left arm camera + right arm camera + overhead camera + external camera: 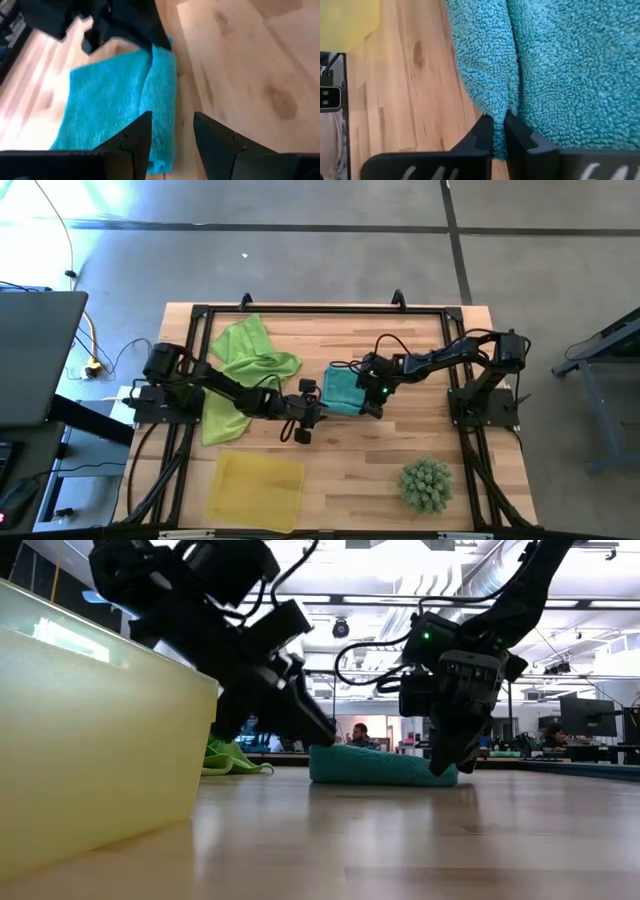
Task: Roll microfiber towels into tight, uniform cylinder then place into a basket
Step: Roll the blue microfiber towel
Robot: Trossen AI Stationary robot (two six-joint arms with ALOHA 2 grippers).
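Right end effector (499,131): fingers closed, pinching a fold of the teal towel (342,389) at its edge. In the right wrist view the pile bunches up between the two dark fingers.

Left end effector (172,131): fingers parted, nothing in them, hovering just above the rolled edge of the same towel, on the towel's 8 o'clock side in the high view.

Teal towel: looped microfiber pile, partly rolled, one long edge turned over into a thick ridge and the rest lying flat. It sits at the counter's centre, between the two arms, flat on the wood in the low view.

Green towel (245,365): crumpled and unrolled, at 9 to 10 o'clock from the teal towel, partly under the left arm.

Basket (255,491): shallow, rectangular, translucent yellow plastic, at 7 o'clock from the teal towel near the counter's front edge, well apart from it.

Green spiky ball-shaped thing (426,484) at 5 o'clock, near the front right.

Counter (380,475): light butcher-block wood planks in a black frame.

No readable labels or writing.
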